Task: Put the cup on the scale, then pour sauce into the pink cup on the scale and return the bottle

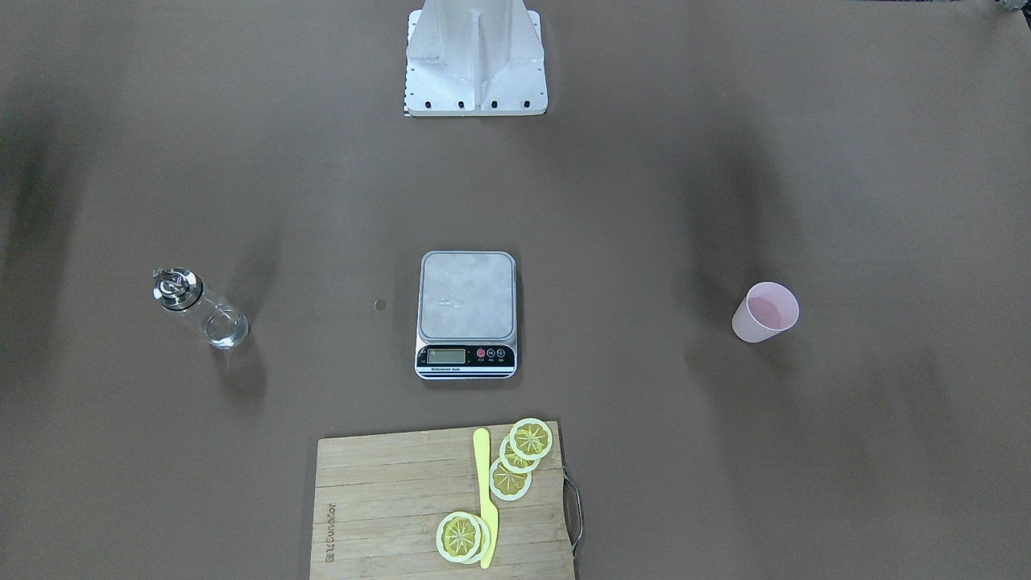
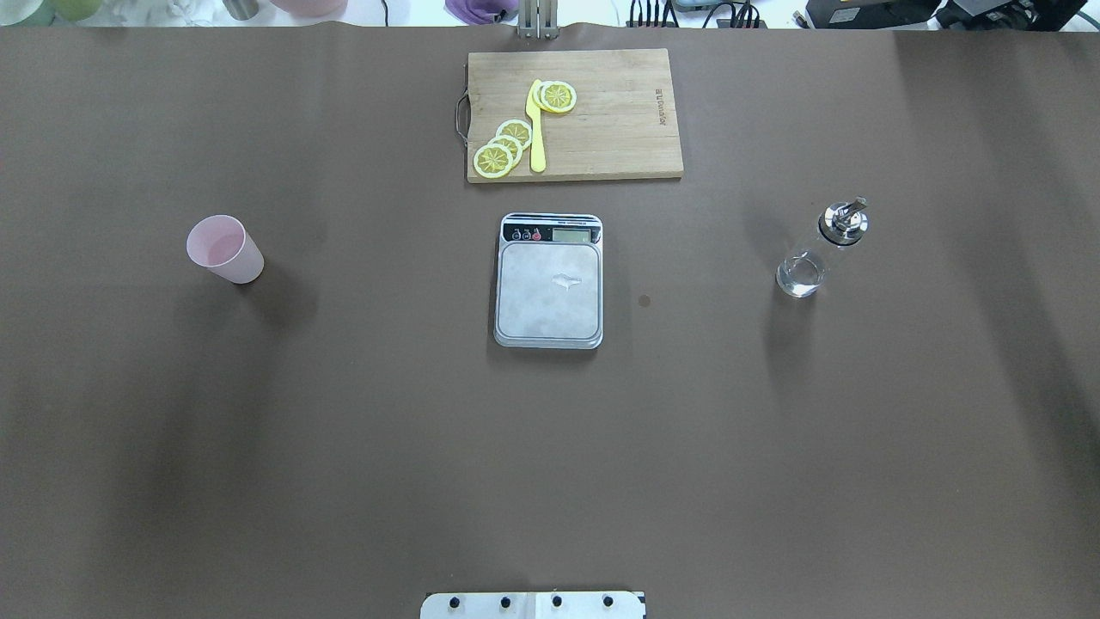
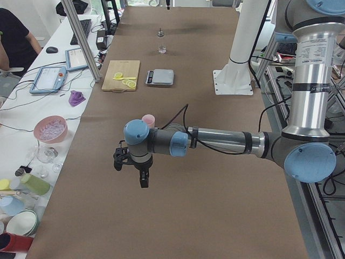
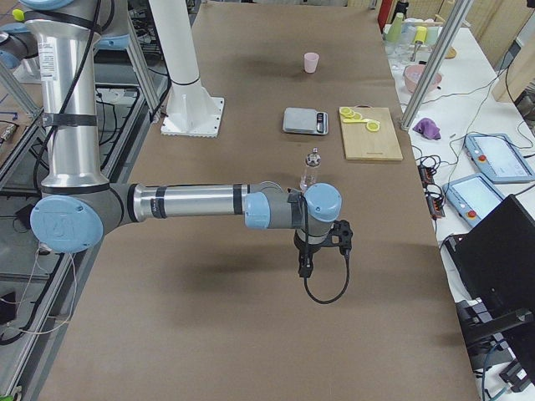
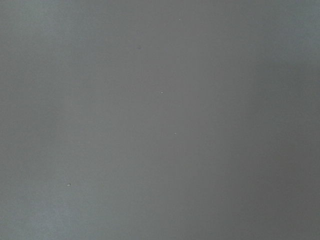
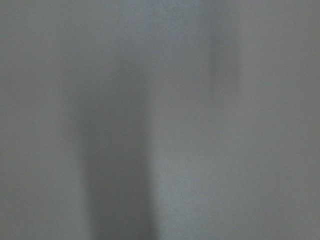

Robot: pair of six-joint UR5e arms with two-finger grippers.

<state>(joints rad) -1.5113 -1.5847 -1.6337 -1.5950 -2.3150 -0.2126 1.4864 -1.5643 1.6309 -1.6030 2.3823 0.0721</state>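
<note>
My left tool (image 3: 131, 161) and my right tool (image 4: 321, 241) both over the tabletop (image 2: 344, 447), cannot tell how open either is, cup (image 2: 225, 249) upright well left of the scale (image 2: 548, 288), bottle (image 2: 815, 254) standing well right of it

Even, soft overhead light; broad diffuse shadows streak the brown table (image 2: 344, 430), short soft ones fall beside the cup (image 2: 225, 248) & bottle (image 2: 816, 254); ext views sharp, both wrist views just out-of-focus grey blur, w/ a dim vertical band in the right one.
</note>
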